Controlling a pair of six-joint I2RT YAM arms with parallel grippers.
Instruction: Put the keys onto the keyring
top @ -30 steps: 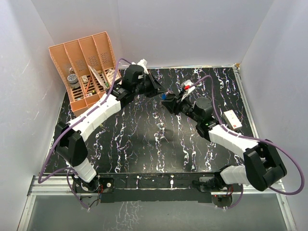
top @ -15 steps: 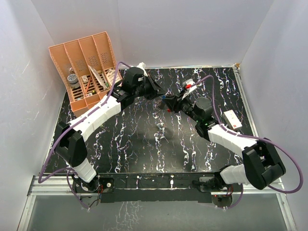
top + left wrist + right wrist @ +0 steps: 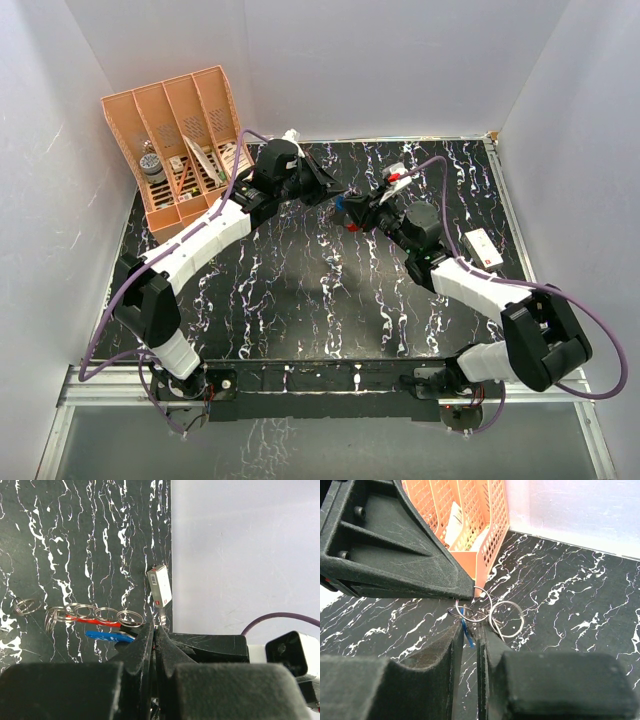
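My left gripper [image 3: 155,628] hangs over the back middle of the table, its jaws pressed together on the end of the red-and-silver keyring [image 3: 92,621], which shows edge-on with several silver split rings [image 3: 107,613] along it. Just under it sits the blue head of the key [image 3: 110,636]. My right gripper [image 3: 470,628] faces the left gripper [image 3: 336,194] tip to tip. The blue key [image 3: 468,625] stands edge-on in the narrow gap between the right gripper's fingers, with silver rings [image 3: 507,617] hanging just beyond the tips. From above, the key [image 3: 341,203] lies between both grippers.
An orange mesh desk organizer [image 3: 185,140] with small items stands at the back left. A small white box [image 3: 478,246] lies on the black marbled table [image 3: 300,300] at the right.
The right gripper has slid a little toward the back and its jaws have narrowed around the blue key. The left gripper stays shut in place.
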